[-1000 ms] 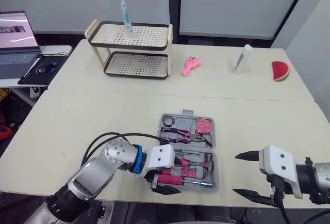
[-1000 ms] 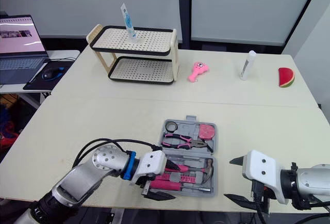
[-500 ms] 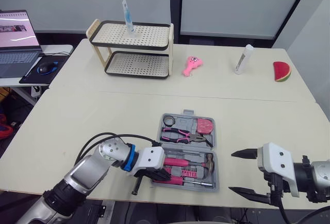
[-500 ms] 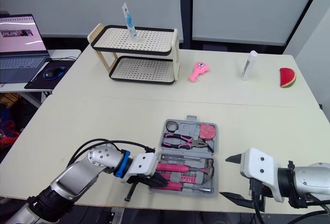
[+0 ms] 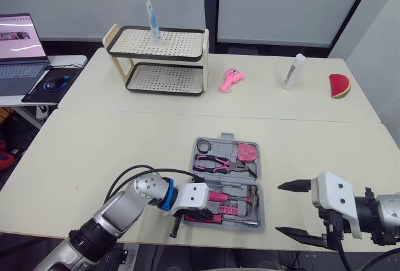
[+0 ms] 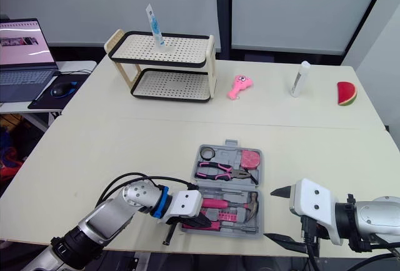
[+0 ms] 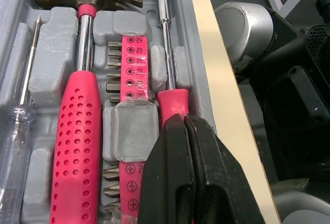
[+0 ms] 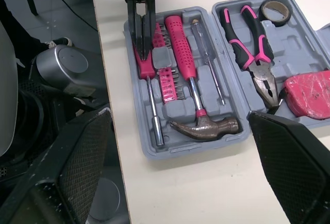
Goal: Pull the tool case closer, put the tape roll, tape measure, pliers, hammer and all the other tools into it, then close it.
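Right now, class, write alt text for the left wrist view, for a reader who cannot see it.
The left gripper, its two black fingers pressed shut, sits over the pink handle of a long-shafted driver in the open grey tool case. Beside it lie a pink strip of bits, a pink-handled hammer and a clear-handled screwdriver.

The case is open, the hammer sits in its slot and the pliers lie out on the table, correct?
Not quite: the pliers lie inside the case too, in its other half, as the right wrist view shows. The case is open and the hammer sits in its slot.
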Motion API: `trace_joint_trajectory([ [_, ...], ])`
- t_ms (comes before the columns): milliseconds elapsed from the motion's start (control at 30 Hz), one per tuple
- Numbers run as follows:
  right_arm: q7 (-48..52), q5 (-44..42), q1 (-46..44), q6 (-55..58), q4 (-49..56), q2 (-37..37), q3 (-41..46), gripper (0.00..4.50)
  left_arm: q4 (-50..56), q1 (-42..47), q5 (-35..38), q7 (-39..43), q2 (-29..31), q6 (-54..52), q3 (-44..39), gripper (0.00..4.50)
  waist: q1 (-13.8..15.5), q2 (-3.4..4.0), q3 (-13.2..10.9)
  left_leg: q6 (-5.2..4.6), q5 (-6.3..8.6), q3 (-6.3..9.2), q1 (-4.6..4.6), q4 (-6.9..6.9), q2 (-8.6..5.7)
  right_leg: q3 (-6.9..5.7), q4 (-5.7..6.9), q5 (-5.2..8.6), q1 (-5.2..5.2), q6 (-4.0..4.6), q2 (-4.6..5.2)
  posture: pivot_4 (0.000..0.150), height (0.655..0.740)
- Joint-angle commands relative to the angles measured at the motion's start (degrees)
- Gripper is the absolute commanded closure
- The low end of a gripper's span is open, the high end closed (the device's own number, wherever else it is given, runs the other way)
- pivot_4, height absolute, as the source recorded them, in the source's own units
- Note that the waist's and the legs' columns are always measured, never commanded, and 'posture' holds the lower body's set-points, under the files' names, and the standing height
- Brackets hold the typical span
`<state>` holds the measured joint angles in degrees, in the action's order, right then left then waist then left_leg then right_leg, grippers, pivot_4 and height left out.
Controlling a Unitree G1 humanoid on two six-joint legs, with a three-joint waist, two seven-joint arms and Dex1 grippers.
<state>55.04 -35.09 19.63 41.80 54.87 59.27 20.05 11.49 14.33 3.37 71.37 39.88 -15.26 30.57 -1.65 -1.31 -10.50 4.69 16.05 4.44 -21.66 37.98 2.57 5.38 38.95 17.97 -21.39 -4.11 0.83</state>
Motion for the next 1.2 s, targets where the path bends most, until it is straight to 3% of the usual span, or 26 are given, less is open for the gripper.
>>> trace_joint_trajectory([
  [33, -0.1, -0.8, -0.4, -0.2, 1.8, 0.6, 0.7, 0.0, -2.0, -1.3, -2.2, -0.5, 0.7, 0.2, 1.0, 4.49, 0.0, 0.01, 0.0, 0.0, 0.0, 0.0, 0.0, 0.0, 0.0, 0.0, 0.0, 0.0, 0.0, 0.0, 0.0, 0.15, 0.735],
  [200, -0.5, -1.2, -1.1, -0.3, 1.7, 0.5, 0.3, 0.0, 0.2, -1.9, 1.9, -0.4, 0.6, -0.6, -1.9, 4.49, 0.0, 0.0, 0.0, 0.0, 0.0, 0.0, 0.01, 0.0, 0.0, 0.0, 0.0, 0.0, 0.0, 0.0, 0.0, 0.15, 0.735],
  [267, -1.2, -0.9, -1.9, -0.5, 0.8, 0.1, 0.0, 0.0, 5.6, -3.2, 10.0, -0.5, 1.0, -3.5, -9.1, 4.49, -0.2, -0.02, 0.0, 0.0, 0.0, 0.0, 0.0, 0.0, 0.01, 0.0, 0.01, 0.0, -0.01, 0.0, 0.0, 0.15, 0.735],
  [400, -2.7, 1.8, -2.5, -1.7, -1.4, -0.6, -0.9, 0.0, 9.9, -5.7, 18.9, 0.8, 5.3, -7.5, -19.8, 4.49, 0.0, -0.05, 0.0, 0.0, 0.0, 0.01, -0.04, 0.0, 0.07, -0.05, 0.03, 0.01, -0.05, -0.01, -0.01, 0.15, 0.735],
  [567, -6.5, 10.3, -3.1, -9.4, -8.7, -4.5, -4.8, 0.0, 0.2, -5.9, 17.3, -1.1, 7.0, -1.6, -26.9, 4.49, -0.1, -0.02, -0.1, 0.01, 0.0, -0.03, -0.03, -0.02, 0.0, 0.01, -0.04, 0.02, -0.06, -0.01, 0.04, 0.15, 0.735],
  [667, -6.9, 16.2, -4.5, -17.2, -15.4, -6.8, -9.3, 0.63, -10.6, -3.8, 12.8, -2.5, 4.8, 7.6, -26.4, 4.5, -0.1, -0.02, -0.1, 0.01, 0.0, -0.05, -0.04, -0.02, 0.0, 0.01, -0.07, 0.01, -0.09, 0.0, 0.04, 0.15, 0.735],
  [833, -5.9, 21.0, -8.8, -21.5, -24.1, -8.0, -16.0, 2.16, -22.2, -0.5, 8.1, -3.1, 0.6, 17.2, -24.0, 4.5, -0.1, -0.02, -0.1, 0.01, 0.0, -0.07, -0.12, -0.01, -0.02, 0.04, -0.05, -0.02, -0.18, -0.01, 0.04, 0.15, 0.735],
  [1200, -5.3, 31.1, -18.1, -25.6, -37.6, -11.7, -29.5, 4.22, -31.2, 5.2, 2.1, -2.4, -4.6, 24.2, -18.2, 4.5, -0.2, 0.0, -0.1, 0.0, 0.0, -0.03, -0.09, 0.0, -0.02, 0.02, 0.04, -0.02, -0.19, -0.01, 0.01, 0.15, 0.735],
])
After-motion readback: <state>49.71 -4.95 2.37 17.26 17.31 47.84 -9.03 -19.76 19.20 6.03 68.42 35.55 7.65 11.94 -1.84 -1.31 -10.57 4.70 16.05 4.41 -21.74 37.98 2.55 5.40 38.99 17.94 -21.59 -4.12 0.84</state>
